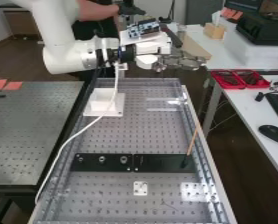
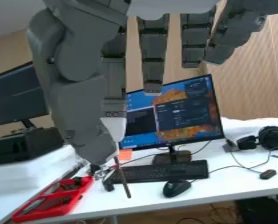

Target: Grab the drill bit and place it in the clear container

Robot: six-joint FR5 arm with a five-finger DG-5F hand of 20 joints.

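From left to right, the high view takes in a dark perforated bench (image 1: 30, 130) with orange-red paper squares (image 1: 12, 86) near its far edge, then the grey perforated metal bench (image 1: 133, 135). A long white cable (image 1: 77, 133) curves down over the grey bench's left side. Across its nearer part lies a flat black plate (image 1: 164, 163) with round metal studs, and at the plate's right end stands a slanted, thin orange-brown stick (image 1: 192, 141) with a dark lower tip. The dark grey hand (image 1: 179, 61) is above the grey bench's far end, towards the white bench (image 1: 249, 105) on the right. The wrist view gives the close detail: the thumb and one of the fingers (image 2: 114, 107) pinch a slim brownish drill bit (image 2: 125, 182), which slants down from their tips, while the other fingers extend apart from the pinch. Beyond the hand are a dark monitor (image 2: 20, 95), a lit monitor (image 2: 176, 112) behind a black keyboard (image 2: 159, 171), a black mouse (image 2: 176, 188) and black headphones (image 2: 273, 136). As for containers, the high view has a white box-shaped holder (image 1: 104, 95) on a white base at the left of the grey bench's far part; its contents cannot be made out. To its right lies a see-through rectangular piece (image 1: 166, 104) with bright edges, possibly the clear container, though its walls are too faint to be sure. Farther right, the red plastic tray (image 1: 227, 88) on the white bench has side-by-side compartments with small dark items inside, too small to identify.
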